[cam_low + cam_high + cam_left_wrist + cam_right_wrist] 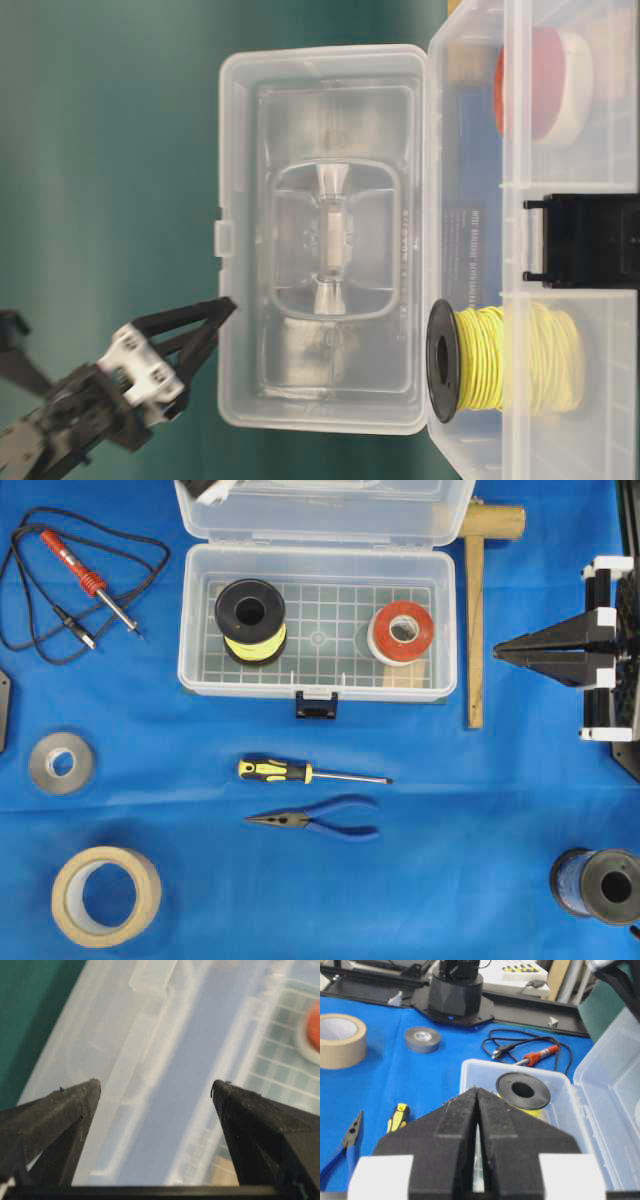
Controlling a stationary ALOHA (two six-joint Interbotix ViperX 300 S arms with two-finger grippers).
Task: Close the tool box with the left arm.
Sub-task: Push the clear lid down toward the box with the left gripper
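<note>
The tool box point(195, 660) is a clear plastic case that stands open, its lid point(320, 515) swung back at the far side and its black latch point(316, 704) at the front. A yellow wire spool point(250, 620) and a red one point(400, 632) sit on its grid floor. My left gripper point(222, 312) is open, its tips at the lid's point(320, 240) outer edge. In the left wrist view its fingers point(156, 1084) stand wide apart over the lid point(125, 1035), holding nothing. My right gripper point(500, 652) is shut and empty, just right of the box.
On the blue cloth lie a screwdriver point(300, 772) and pliers point(320, 820) in front of the box. A wooden mallet point(476, 610) lies at its right. A soldering iron point(90, 578), grey tape point(61, 763) and masking tape point(106, 895) lie left, and a blue spool point(600, 885) near right.
</note>
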